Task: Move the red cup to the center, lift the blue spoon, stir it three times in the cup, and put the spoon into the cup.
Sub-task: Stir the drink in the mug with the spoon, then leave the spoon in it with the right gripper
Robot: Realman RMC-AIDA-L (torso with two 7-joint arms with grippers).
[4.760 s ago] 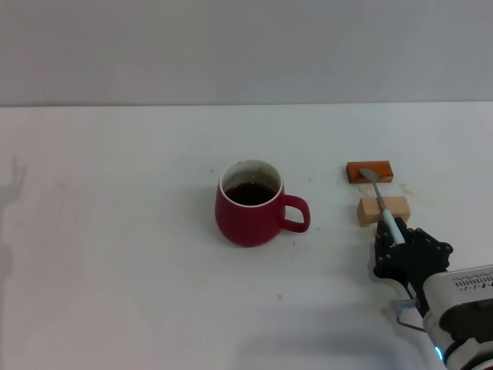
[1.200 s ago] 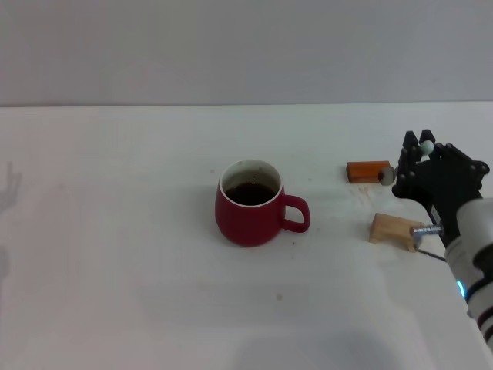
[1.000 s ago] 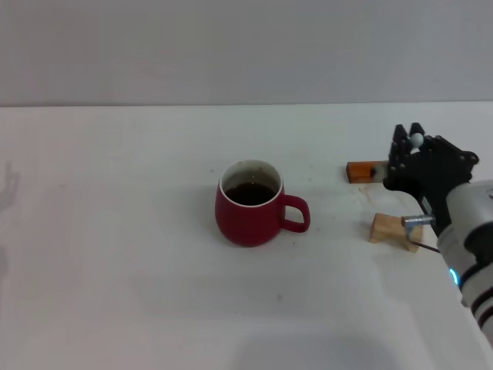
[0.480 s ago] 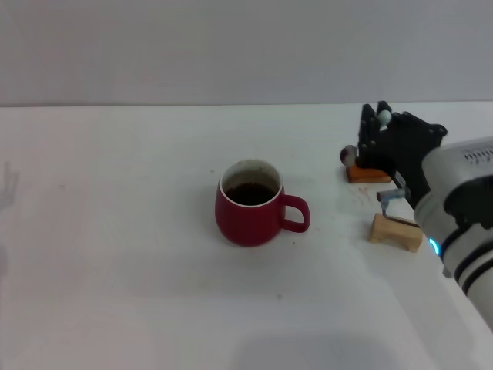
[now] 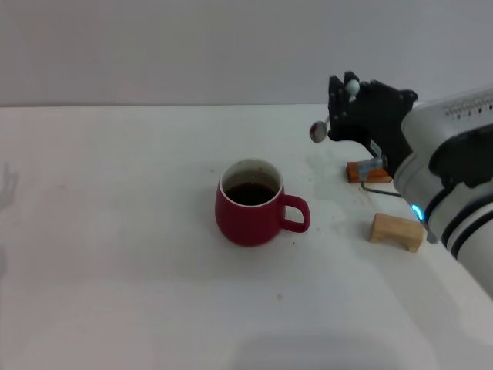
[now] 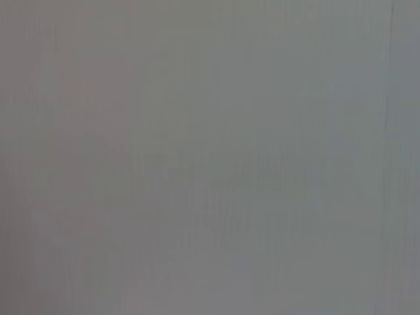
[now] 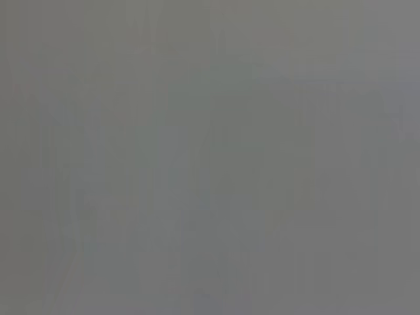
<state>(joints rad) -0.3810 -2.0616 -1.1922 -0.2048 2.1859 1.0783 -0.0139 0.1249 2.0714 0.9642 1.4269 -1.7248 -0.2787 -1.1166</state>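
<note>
The red cup [image 5: 248,206] stands upright on the middle of the white table [image 5: 115,231], handle to the right, dark liquid inside. My right gripper [image 5: 346,99] is raised above the table, to the right of and behind the cup, and is shut on the blue spoon [image 5: 317,131]. The spoon's pale handle tip pokes up between the fingers, and its grey bowl hangs out to the left, clear of the cup. The left gripper is out of view. Both wrist views show only plain grey.
An orange-brown block [image 5: 360,171] lies on the table under the right arm. A pale wooden block [image 5: 396,231] lies nearer, right of the cup's handle. The right arm's white body [image 5: 454,177] fills the right edge.
The right gripper has carried the spoon up and to the left, from beside the orange block towards the cup. The cup and the orange block have stayed put over the last second, but the pale block had shifted nearer and turned before that.
</note>
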